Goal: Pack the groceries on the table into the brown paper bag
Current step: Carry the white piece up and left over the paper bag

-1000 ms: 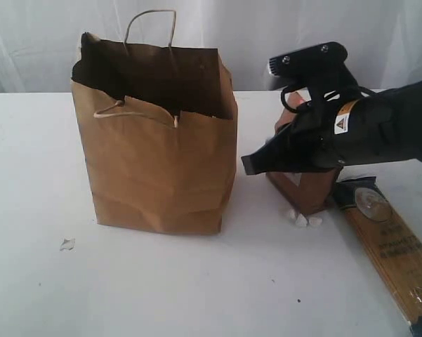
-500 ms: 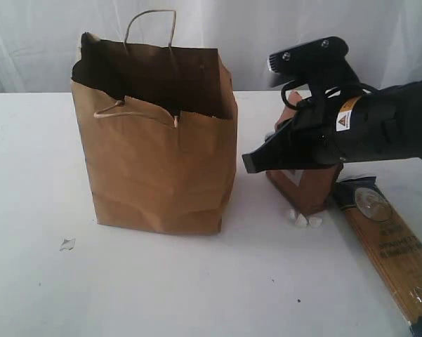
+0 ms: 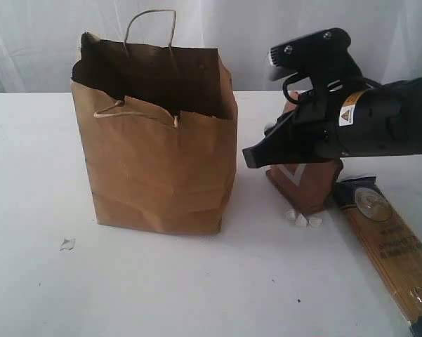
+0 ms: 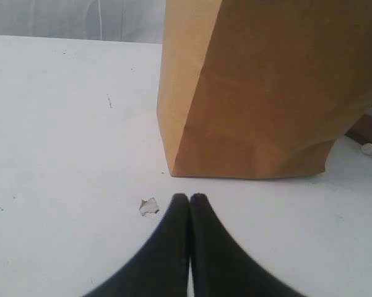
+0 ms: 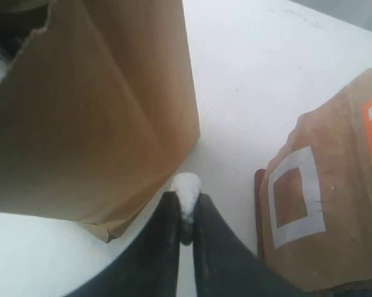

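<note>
- Right now, the brown paper bag (image 3: 161, 168) stands upright on the table (image 3: 42, 175), left of centre in the exterior view. Its rim is torn and its cord handles stick up.
- We see the right gripper (image 3: 250, 157) hanging above the table between the bag and the brown pouch with white square (image 3: 305, 186), its tip close to the bag's side wall.
- From the right wrist view, the right gripper (image 5: 187, 202) is clenched on a small white lump (image 5: 186, 189) pinched between its fingertips. The pouch (image 5: 322, 210) lies off to one side, apart from the fingers.
- We find the pouch standing tilted on the table behind the right arm, with white crumbs (image 3: 305, 220) at its foot.
- We note the spaghetti pack (image 3: 393, 253) lying flat just beside the pouch, running toward the near right corner.
- The left gripper (image 4: 190, 199) is well above the table with its fingers pressed together and nothing between them. It points at the bag's lower corner, and a small paper scrap (image 4: 149, 206) lies on the table well below and beyond its tips.
- We cannot tell what the bag holds, as its inside is dark.
</note>
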Controlling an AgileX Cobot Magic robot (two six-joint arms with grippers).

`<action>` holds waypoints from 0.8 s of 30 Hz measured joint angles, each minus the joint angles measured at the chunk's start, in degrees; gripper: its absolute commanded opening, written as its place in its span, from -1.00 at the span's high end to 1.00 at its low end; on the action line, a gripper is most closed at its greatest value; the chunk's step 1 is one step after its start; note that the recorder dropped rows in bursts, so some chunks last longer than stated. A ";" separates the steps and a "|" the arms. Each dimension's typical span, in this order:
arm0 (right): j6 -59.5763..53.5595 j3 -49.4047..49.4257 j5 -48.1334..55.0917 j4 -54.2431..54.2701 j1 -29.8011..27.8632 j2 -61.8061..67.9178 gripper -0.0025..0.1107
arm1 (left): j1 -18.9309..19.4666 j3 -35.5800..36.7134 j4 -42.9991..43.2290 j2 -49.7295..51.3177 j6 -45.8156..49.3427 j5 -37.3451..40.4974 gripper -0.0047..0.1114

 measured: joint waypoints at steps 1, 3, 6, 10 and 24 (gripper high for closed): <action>-0.05 0.00 -0.38 0.00 0.00 -0.22 0.92 | 0.00 0.00 0.00 0.00 0.00 0.00 0.92; -0.05 0.00 -1.20 0.00 0.00 -0.82 0.92 | 0.00 0.00 0.00 0.00 0.00 0.00 0.92; -0.68 0.00 -2.33 0.00 0.00 -1.93 0.92 | 0.00 0.00 0.00 0.00 0.00 0.00 0.92; -1.66 0.00 -3.40 0.00 0.00 -3.81 0.92 | 0.00 0.00 0.00 0.00 0.00 0.00 0.92; -2.85 0.00 -6.45 0.00 0.00 -8.57 0.92 | 0.00 0.00 0.00 0.00 0.00 0.00 0.92</action>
